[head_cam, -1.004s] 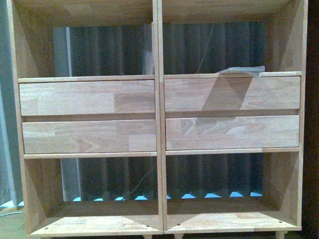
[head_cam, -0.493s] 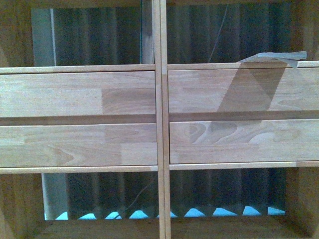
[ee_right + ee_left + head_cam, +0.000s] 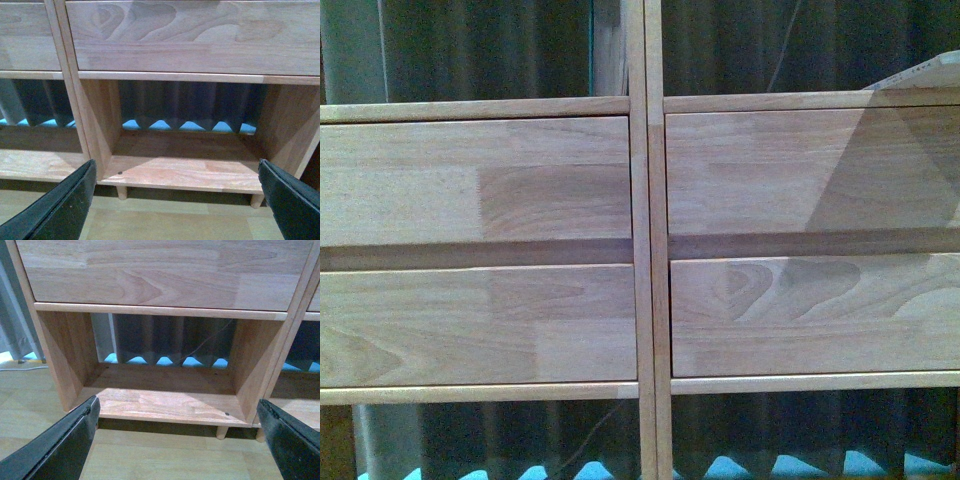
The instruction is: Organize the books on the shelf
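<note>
The light wood shelf [image 3: 648, 240] fills the front view, with two rows of plain drawers either side of its central divider. A thin pale flat book edge [image 3: 920, 75] lies on the ledge above the upper right drawer, mostly cut off by the frame. Another book stands upright above the upper left drawer, just left of the divider. My left gripper [image 3: 177, 440] is open and empty, low before the shelf's bottom left compartment [image 3: 165, 400]. My right gripper [image 3: 175, 200] is open and empty, low before the bottom right compartment [image 3: 185, 172]. Neither gripper shows in the front view.
Both bottom compartments hold nothing and are backless, with a dark pleated curtain [image 3: 190, 107] and a cable [image 3: 205, 337] behind. The shelf stands on short legs [image 3: 222, 431] on a pale wood floor [image 3: 165, 460]. A grey curtain [image 3: 15, 335] hangs beside the shelf.
The front view has closed in on the shelf: the drawers now fill the frame, the side walls and bottom boards have left it, and the book edge has slid to the upper right corner.
</note>
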